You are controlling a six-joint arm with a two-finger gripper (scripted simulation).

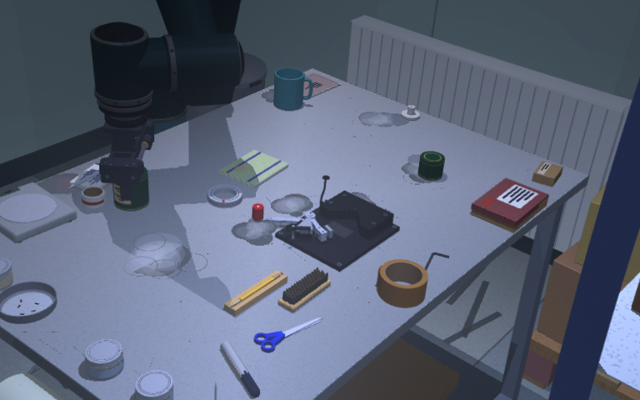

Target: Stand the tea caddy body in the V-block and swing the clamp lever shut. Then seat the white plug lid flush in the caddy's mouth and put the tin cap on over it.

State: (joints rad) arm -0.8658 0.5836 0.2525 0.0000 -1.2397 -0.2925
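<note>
The dark green tea caddy body (pixel 131 191) stands upright on the table's far left, and my gripper (pixel 124 174) has come down over its top and is closed on it. The black V-block fixture (pixel 341 225) sits at the table's centre with its clamp lever (pixel 324 191) standing up and swung open. The white plug lid (pixel 411 112) lies near the back edge by the radiator. The green tin cap (pixel 432 165) rests to the right of the fixture.
A small brown-banded jar (pixel 92 195) stands just left of the caddy, with a white scale (pixel 23 210) beyond it. A red knob (pixel 258 211), a ring (pixel 224 195) and a green notepad (pixel 254 168) lie between caddy and fixture. A teal mug (pixel 291 88) stands at the back.
</note>
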